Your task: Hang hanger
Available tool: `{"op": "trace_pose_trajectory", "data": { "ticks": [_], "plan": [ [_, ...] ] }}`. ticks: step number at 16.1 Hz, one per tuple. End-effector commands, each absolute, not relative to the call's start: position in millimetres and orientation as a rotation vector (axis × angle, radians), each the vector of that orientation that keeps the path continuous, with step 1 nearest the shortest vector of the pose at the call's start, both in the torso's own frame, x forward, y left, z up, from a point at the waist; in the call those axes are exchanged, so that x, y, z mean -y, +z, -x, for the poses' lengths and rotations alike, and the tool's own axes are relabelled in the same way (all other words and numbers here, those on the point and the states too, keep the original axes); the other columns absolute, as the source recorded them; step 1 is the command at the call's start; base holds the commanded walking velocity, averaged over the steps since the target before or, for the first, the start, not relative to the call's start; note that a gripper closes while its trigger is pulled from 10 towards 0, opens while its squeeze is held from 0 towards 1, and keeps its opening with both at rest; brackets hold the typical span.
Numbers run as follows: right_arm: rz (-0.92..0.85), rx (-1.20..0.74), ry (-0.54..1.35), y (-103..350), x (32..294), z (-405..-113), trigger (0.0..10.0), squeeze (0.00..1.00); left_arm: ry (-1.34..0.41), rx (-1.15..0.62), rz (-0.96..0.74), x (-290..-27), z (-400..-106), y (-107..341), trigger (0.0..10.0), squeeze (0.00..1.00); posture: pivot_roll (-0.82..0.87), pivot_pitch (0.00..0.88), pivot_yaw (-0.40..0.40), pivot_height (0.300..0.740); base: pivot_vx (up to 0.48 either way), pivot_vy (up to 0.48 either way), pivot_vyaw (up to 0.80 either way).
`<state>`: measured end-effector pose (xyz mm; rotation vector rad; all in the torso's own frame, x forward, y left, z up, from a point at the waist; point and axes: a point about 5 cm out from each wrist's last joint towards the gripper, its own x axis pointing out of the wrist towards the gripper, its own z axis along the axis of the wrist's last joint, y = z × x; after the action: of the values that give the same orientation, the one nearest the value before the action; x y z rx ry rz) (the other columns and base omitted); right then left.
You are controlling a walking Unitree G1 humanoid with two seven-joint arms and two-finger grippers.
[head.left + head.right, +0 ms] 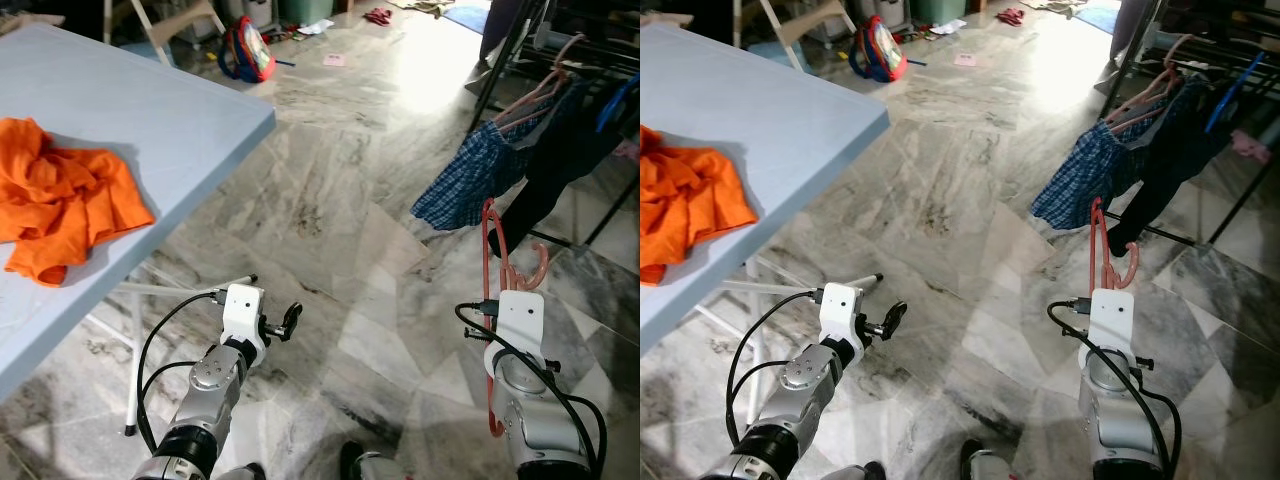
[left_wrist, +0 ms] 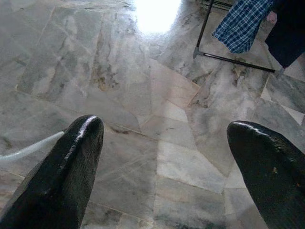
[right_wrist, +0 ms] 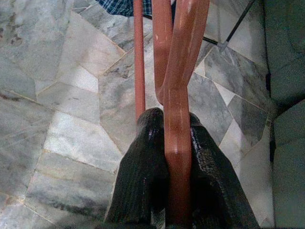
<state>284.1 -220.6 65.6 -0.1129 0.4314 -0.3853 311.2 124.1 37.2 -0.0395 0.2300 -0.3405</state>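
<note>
So the right gripper (image 3: pixel 176 138) is clamped tight on the red hanger (image 1: pixel 490 250), both black fingers (image 3: pixel 143 181) pressed flat against the stem w/ no gap. The hanger pokes up above the wrist in the head cams, hook end curling near the top, and part of its frame runs down beside the right arm toward the floor. It sits above the marble floor (image 1: pixel 330 200), a bit short of the drying rack (image 1: pixel 520 60) on the robot's right. The rack has a blue plaid garment (image 1: pixel 470 180) and some dark clothes hanging on it, plus a pink hanger (image 1: pixel 545 85) up top.

Left gripper (image 2: pixel 164 157) is wide open, nothing between the fingers, just floor tiles seen through the gap. It hangs low in front of the light blue table (image 1: pixel 150 120), which has a crumpled orange cloth (image 1: pixel 60 200) lying on it. There's a red and blue backpack (image 1: pixel 247 48) on the floor further back.
</note>
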Motion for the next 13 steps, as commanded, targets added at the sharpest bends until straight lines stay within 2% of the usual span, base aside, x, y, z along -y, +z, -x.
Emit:
{"op": "trace_pose_trajectory", "data": {
  "ticks": [1, 3, 7, 8, 12, 13],
  "plan": [
    [0.097, -0.44, -0.418, 62.8, 224.1, -280.2, 10.0, 0.0, -0.361, -0.249, 0.028, -124.9, -308.9, 33.4, 10.0, 0.0, -0.07, 0.186, 0.008, 0.74, 0.0, 0.0, 0.0],
    [0.089, -0.444, -0.432, 61.4, 223.6, -274.6, 10.0, 0.0, -0.369, -0.244, 0.029, -125.3, -310.5, 35.6, 10.0, 0.0, -0.08, 0.206, 0.023, 0.74, 0.261, 0.0, -0.76],
    [0.072, -0.462, -0.464, 55.5, 227.0, -257.7, 10.0, 0.0, -0.42, -0.237, 0.048, -116.9, -306.8, 35.6, 10.0, 0.0, -0.1, 0.266, 0.02, 0.74, 0.278, 0.0, 0.0],
    [0.071, -0.465, -0.474, 54.1, 229.4, -252.9, 10.0, 0.0, -0.431, -0.248, 0.05, -113.9, -303.6, 32.4, 10.0, 0.0, -0.09, 0.284, 0.033, 0.74, 0.296, 0.0, -0.61],
    [0.074, -0.463, -0.485, 56.1, 231.9, -253.9, 10.0, 0.0, -0.47, -0.247, 0.06, -104.6, -303.5, 33.8, 10.0, 0.0, -0.11, 0.287, 0.037, 0.74, 0.305, 0.0, -0.1],
    [0.07, -0.462, -0.485, 56.9, 231.5, -254.4, 10.0, 0.0, -0.471, -0.249, 0.059, -103.6, -303.9, 33.7, 10.0, 0.0, -0.11, 0.279, 0.036, 0.74, 0.315, 0.0, -0.79]
  ]
}}
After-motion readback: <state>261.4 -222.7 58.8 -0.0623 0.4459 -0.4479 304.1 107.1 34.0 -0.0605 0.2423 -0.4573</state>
